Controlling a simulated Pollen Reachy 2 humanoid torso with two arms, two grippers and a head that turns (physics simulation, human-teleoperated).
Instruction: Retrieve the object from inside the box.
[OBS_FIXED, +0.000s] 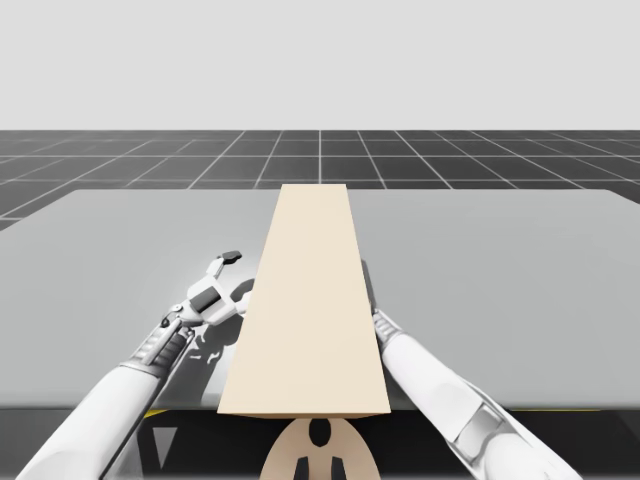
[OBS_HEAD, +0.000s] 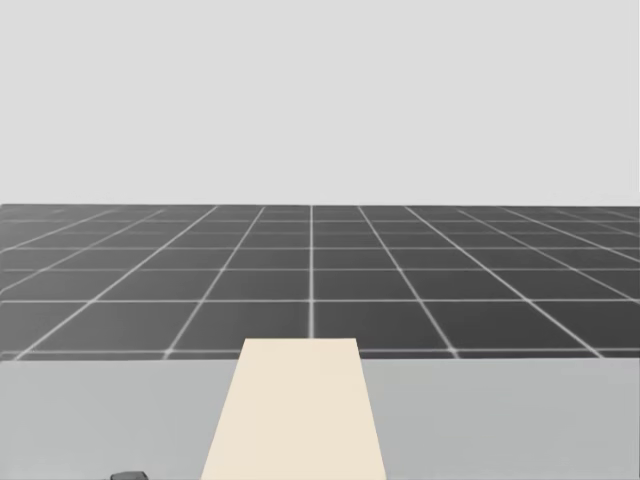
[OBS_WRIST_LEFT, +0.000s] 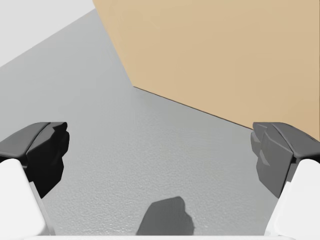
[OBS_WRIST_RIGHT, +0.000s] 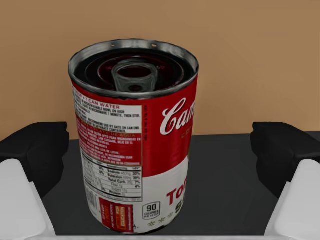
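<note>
- The box (OBS_FIXED: 305, 300) stands in the middle of the table (OBS_FIXED: 500, 260), a tall tan block with its top closed over in the high view.
- My right arm (OBS_FIXED: 440, 385) goes in at the box's right side, so the reach into the box looks done.
- The can (OBS_WRIST_RIGHT: 135, 140), red and white, stands upright on a dark floor inside the box, with a tan wall behind it.
- My right gripper (OBS_WRIST_RIGHT: 160, 145) has the can between its fingers. They are spread wide, and there is a gap on each side, narrow on one and broad on the other, so nothing is gripped yet.
- My left gripper (OBS_WRIST_LEFT: 160, 147) hangs over bare table just beside the box's left wall, fingers wide apart, holding nothing.
- Left to do, as I judge it: close the right fingers on the can, then draw it out through the side and clear of the box.
</note>
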